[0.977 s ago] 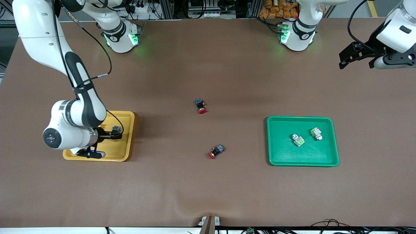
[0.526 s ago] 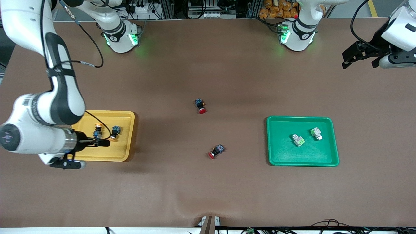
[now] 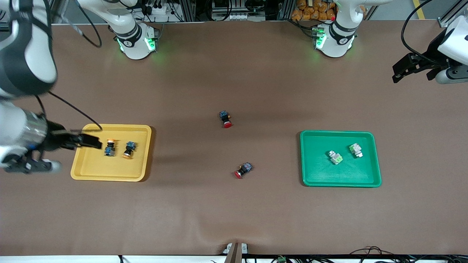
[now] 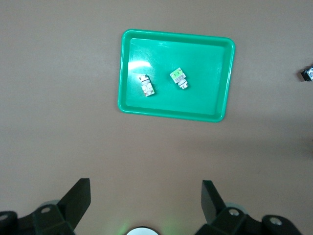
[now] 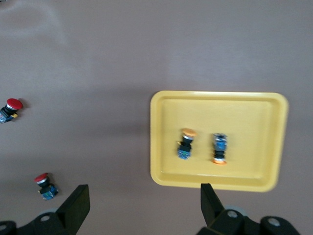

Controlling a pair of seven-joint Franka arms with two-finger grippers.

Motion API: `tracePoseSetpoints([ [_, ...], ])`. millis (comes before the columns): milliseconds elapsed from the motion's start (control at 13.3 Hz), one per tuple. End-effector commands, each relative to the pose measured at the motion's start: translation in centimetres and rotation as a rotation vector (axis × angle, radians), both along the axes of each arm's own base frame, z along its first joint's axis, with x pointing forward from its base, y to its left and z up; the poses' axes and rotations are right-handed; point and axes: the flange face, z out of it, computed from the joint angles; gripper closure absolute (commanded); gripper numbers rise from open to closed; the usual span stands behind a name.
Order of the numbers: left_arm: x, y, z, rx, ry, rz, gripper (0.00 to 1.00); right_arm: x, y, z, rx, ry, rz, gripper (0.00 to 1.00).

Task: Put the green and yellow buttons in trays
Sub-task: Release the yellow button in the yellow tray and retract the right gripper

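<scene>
The yellow tray (image 3: pixel 109 170) holds two black-and-blue buttons with orange-yellow caps (image 3: pixel 109 147) (image 3: pixel 128 149), lying side by side. The green tray (image 3: pixel 321 171) holds two whitish-grey and green buttons (image 3: pixel 335 157) (image 3: pixel 355 150). My right gripper (image 3: pixel 91 141) is open and empty, raised over the yellow tray's rim at the right arm's end. Its wrist view shows the tray (image 5: pixel 254 142), both yellow-capped buttons (image 5: pixel 186 143) (image 5: pixel 219 148) and the gripper (image 5: pixel 144 205). My left gripper (image 3: pixel 402 69) is open and empty, high over the left arm's end of the table. Its wrist view (image 4: pixel 145 200) shows the green tray (image 4: pixel 205 73) with both green buttons (image 4: pixel 146 85) (image 4: pixel 179 79).
Two black-and-blue switches with red caps lie on the bare brown table between the trays, one (image 3: pixel 225 119) farther from the front camera and one (image 3: pixel 243 170) nearer. They also show in the right wrist view (image 5: pixel 11 108) (image 5: pixel 45 185).
My right gripper has risen and drawn back from inside the yellow tray toward its end of the table, uncovering both yellow-capped buttons. My left gripper has drifted slightly toward its table end.
</scene>
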Motion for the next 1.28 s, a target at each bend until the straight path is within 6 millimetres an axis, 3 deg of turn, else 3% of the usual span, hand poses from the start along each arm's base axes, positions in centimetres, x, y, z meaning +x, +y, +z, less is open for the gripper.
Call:
tracePoseSetpoints([
  [0,0.1,0.1,0.7,0.012,0.000,0.002,0.00,-1.5,-0.7,2.4,-0.088,0.001,0.016,0.00],
  [226,0.2,-0.2,0.6,0.007,0.001,-0.006,0.00,-5.0,-0.8,7.7,-0.081,-0.035,-0.004,0.00],
  [301,0.2,-0.4,0.5,0.008,0.004,-0.010,0.00,-6.2,-0.9,8.5,-0.084,-0.039,-0.027,0.00],
  [602,0.3,-0.1,0.5,0.009,0.003,-0.013,0.00,-9.3,-2.3,9.3,-0.092,-0.033,-0.096,0.00],
  [902,-0.3,-0.7,0.4,0.006,0.023,-0.024,0.00,-12.3,-2.7,8.8,-0.095,-0.069,-0.102,0.00],
  [1053,-0.3,-1.2,0.1,0.007,0.028,-0.031,0.00,-12.7,-2.9,8.1,-0.094,-0.076,-0.108,0.00],
  [1203,-0.5,-2.0,0.3,0.009,0.024,-0.043,0.00,-12.3,-4.7,7.9,-0.087,-0.077,-0.142,0.00],
])
